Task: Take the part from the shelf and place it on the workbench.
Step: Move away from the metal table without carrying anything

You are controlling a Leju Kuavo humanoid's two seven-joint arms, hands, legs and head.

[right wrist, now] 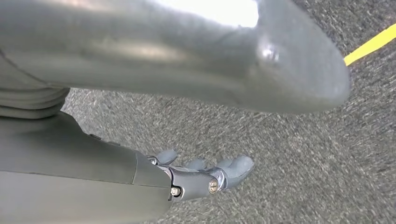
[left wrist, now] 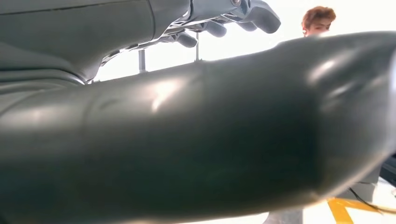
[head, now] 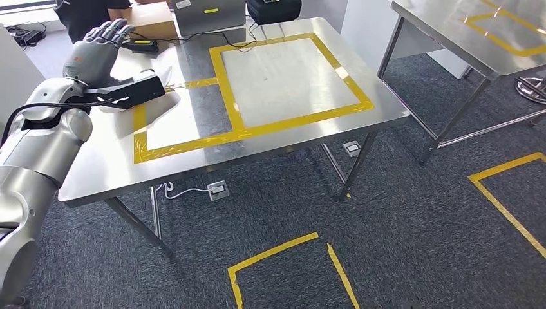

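My left hand [head: 96,48] hovers over the left end of a stainless-steel worktop [head: 193,164], fingers spread and holding nothing. Just below it above the steel is the camera mount on my wrist, a dark, elongated piece in front of the edge of the smaller of two yellow-taped rectangles [head: 187,145]. The larger taped square [head: 293,77] frames bare metal to the right.

At the far edge of the worktop stand a cardboard box [head: 153,20], a grey case [head: 209,16] and a black case [head: 273,9], with a small black device [head: 141,46] and its cable just beside my hand. A person in dark clothing [head: 87,14] stands behind that edge.

The floor is dark grey carpet [head: 412,225] marked with yellow tape outlines [head: 290,254]. Floor sockets [head: 217,190] sit beneath the worktop, one trailing a white cable. A second steel table [head: 476,35], also taped in yellow, stands to the right, well apart.

My right hand [right wrist: 205,175] hangs over the carpet, fingers loosely extended and holding nothing.
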